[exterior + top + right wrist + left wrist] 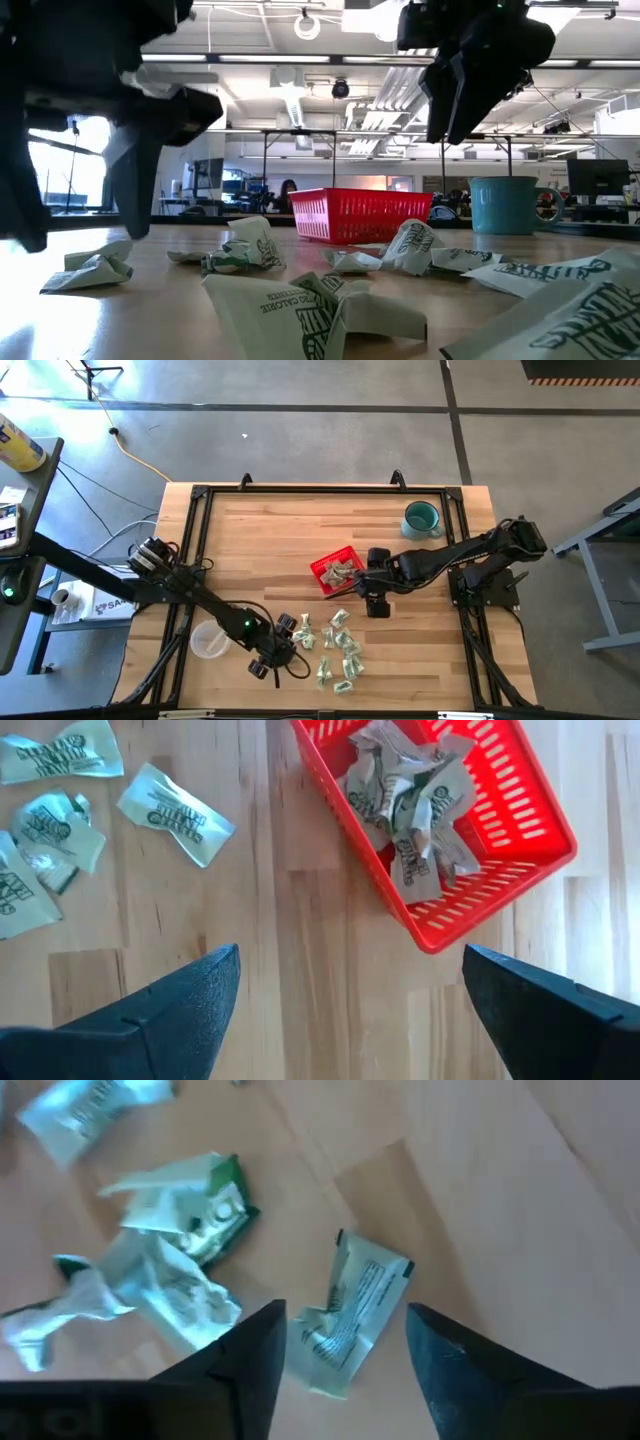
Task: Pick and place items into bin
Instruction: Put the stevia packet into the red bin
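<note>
Left tool: part open over one wrapped piece (flat on desk).
Right tool: spread wide, empty, beside red basket.

the red basket sits skewed near the table's middle, slotted walls upright, several crinkled wrapped pieces heaped inside. more pale green and white pieces (flattened, some twisted) lie scattered near the front edge.
</note>
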